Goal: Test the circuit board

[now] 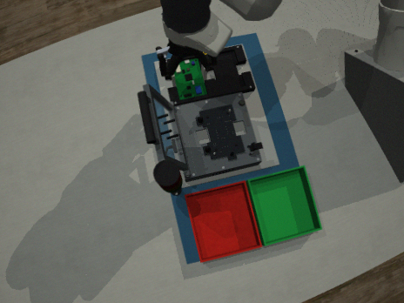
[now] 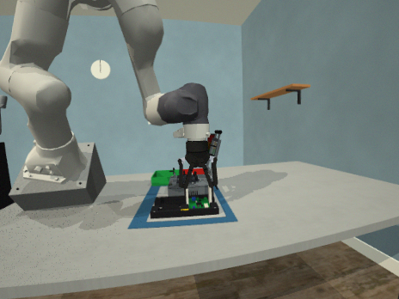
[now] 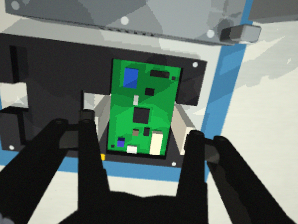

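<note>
The green circuit board [image 1: 189,78] lies face up in the left pocket of the black tray [image 1: 226,71]. In the wrist view the board [image 3: 142,114] has its white connector end [image 3: 156,143] pointing away from the tester. My gripper [image 3: 141,110] is low over the tray and closed on the board. One finger presses on each long side of the board with no gap. It also shows in the exterior view [image 2: 199,198]. The tester [image 1: 219,131] stands beside the tray with its lid [image 1: 150,117] swung open and its plate bare.
The dark signal tower [image 1: 167,176] stands at the tester's corner near the red bin [image 1: 222,219]. The green bin [image 1: 285,205] is beside the red one. The latch hook [image 1: 255,146] sits on the tester's right edge. The robot base [image 1: 379,100] is at the far right.
</note>
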`<state>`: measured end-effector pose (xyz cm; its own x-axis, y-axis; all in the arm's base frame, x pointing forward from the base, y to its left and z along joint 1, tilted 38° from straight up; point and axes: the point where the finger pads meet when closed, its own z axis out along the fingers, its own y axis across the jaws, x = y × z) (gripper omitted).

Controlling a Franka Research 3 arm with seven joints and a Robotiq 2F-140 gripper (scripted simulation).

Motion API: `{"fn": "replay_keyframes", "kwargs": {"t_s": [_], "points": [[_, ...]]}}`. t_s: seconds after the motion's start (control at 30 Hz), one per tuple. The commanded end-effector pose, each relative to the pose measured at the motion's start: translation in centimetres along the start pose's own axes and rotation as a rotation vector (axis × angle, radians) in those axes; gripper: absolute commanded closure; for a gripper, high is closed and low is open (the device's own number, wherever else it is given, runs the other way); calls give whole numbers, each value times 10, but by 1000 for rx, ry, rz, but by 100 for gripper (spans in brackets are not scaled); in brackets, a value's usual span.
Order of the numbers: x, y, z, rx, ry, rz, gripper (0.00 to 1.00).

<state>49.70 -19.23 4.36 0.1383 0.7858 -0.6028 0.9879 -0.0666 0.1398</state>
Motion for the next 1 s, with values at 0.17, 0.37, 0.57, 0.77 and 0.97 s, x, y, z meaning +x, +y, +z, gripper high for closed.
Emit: {"fn": "replay_keyframes", "kwargs": {"t_s": [0.17, 0.37, 0.57, 0.77, 0.97], "points": [[1, -1, 0, 0, 0, -1, 51], [1, -1, 0, 0, 0, -1, 53], [1, -1, 0, 0, 0, -1, 53], [1, -1, 0, 0, 0, -1, 53], [1, -1, 0, 0, 0, -1, 54]]}}
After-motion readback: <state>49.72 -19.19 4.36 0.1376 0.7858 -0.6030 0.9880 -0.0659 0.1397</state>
